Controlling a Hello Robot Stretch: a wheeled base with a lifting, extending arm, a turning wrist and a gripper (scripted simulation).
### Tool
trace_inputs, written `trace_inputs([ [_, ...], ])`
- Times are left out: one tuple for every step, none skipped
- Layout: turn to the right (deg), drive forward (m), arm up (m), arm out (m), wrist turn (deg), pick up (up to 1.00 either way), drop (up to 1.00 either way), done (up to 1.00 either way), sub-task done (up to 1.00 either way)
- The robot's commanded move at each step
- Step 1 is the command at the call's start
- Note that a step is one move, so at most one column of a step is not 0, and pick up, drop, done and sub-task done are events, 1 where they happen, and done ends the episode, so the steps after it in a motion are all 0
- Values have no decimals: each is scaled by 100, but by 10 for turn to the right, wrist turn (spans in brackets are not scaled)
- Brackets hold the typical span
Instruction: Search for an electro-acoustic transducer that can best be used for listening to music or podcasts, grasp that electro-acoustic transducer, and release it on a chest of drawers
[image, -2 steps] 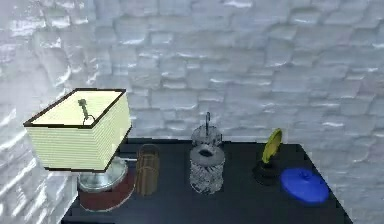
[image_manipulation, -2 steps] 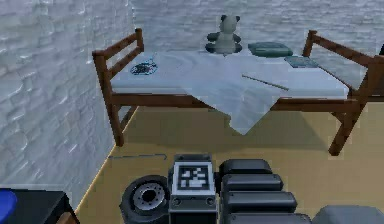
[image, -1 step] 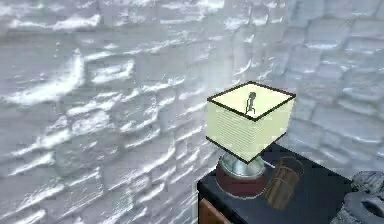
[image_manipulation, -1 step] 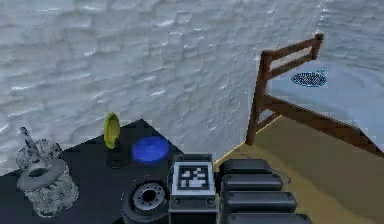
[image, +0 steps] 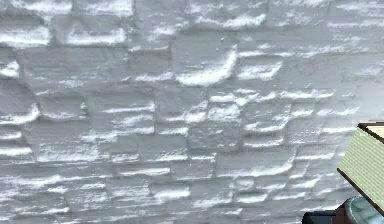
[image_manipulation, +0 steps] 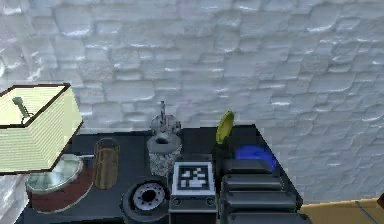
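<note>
A dark-topped piece of furniture (image_manipulation: 200, 140) stands against a white stone wall in the arm side view. The arm's dark bar (image_manipulation: 255, 195) rises from the bottom edge, with a white marked square (image_manipulation: 193, 180) at its end. Left of the square, the gripper (image_manipulation: 165, 192) blends into the arm's wrist joint, a round dark disc with a grey centre (image_manipulation: 148, 198). I cannot make out the fingers or tell whether the gripper holds anything. Just beyond stands a speckled grey cylinder (image_manipulation: 162, 153) with a thin metal piece (image_manipulation: 162, 118) above it.
A table lamp with a cream ribbed shade (image_manipulation: 35, 128) and a round base (image_manipulation: 55, 182) occupies the top's left end; its shade (image: 366, 160) shows at the forward view's right edge. A brownish glass (image_manipulation: 106, 162), a yellow-green thing (image_manipulation: 226, 127) and a blue thing (image_manipulation: 255, 154) also stand there. The stone wall (image: 180, 100) is close ahead.
</note>
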Motion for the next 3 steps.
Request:
trace_inputs([
  [0,0,0,26,0,0,0,0,0],
  [0,0,0,0,450,0,0,0,0],
  [0,0,0,0,450,0,0,0,0],
])
